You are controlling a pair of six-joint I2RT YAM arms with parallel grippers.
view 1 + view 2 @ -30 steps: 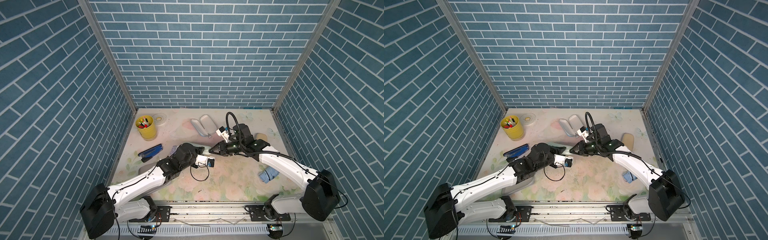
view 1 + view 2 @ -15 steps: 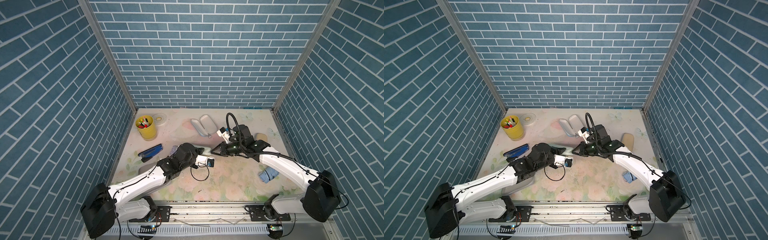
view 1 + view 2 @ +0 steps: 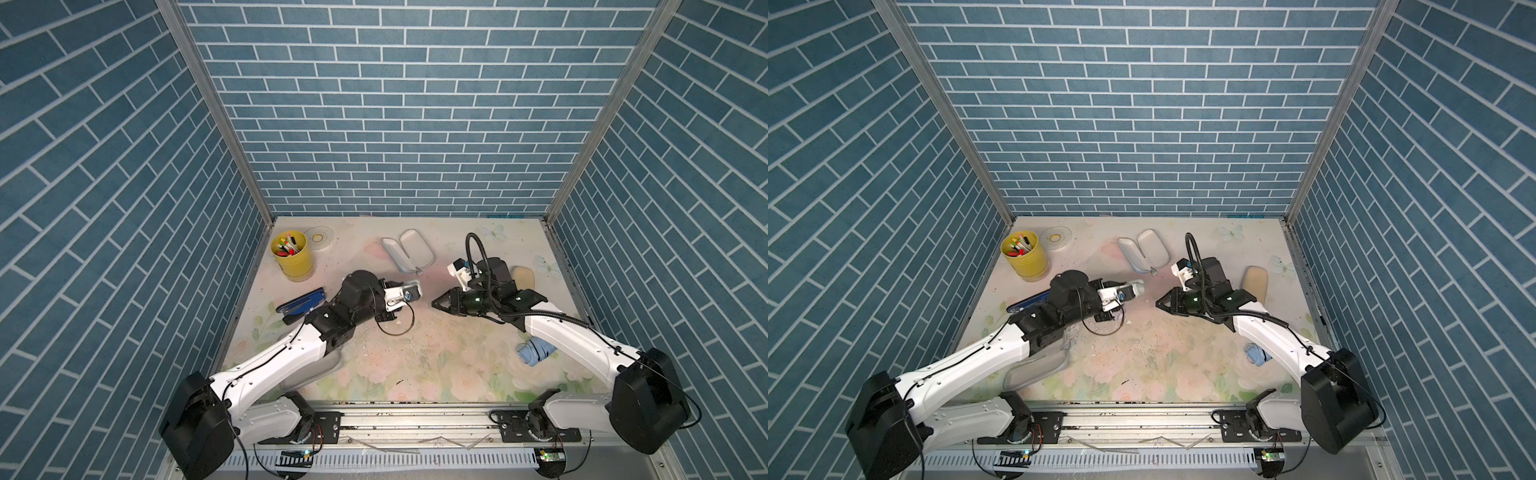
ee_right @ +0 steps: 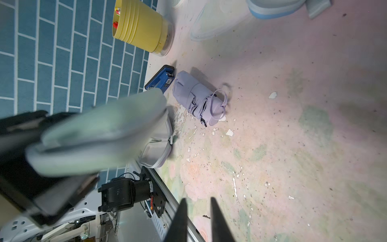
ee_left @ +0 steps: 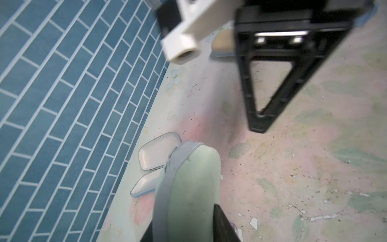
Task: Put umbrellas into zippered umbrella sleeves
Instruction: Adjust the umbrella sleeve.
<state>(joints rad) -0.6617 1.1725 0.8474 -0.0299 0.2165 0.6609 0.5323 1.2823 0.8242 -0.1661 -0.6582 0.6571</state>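
Observation:
My left gripper (image 5: 188,226) is shut on a closed mint green sleeve (image 5: 192,188), holding it off the table mid-left (image 3: 411,286) (image 3: 1136,287). My right gripper (image 4: 198,201) faces it a short gap away in both top views (image 3: 436,302) (image 3: 1160,303), open and empty. A lilac umbrella (image 4: 199,98) lies on the table beside the stapler. A light blue umbrella (image 3: 534,351) (image 3: 1256,355) lies by the right arm. An open blue sleeve (image 3: 407,251) (image 3: 1144,251) sits at the back. A beige sleeve (image 3: 523,276) (image 3: 1255,282) lies at the right. Another open sleeve (image 4: 157,150) (image 3: 1038,365) rests partly under the left arm.
A yellow cup of pens (image 3: 291,255) (image 4: 138,27) and a tape roll (image 3: 319,239) stand at the back left. A dark blue stapler (image 3: 301,302) (image 4: 160,80) lies left of the left arm. Brick walls enclose three sides. A metal rail (image 3: 415,419) runs along the front.
My right gripper's jaws have parted and drawn back a little from the mint sleeve's end. The left wrist has turned and shifted slightly toward the back with the sleeve.

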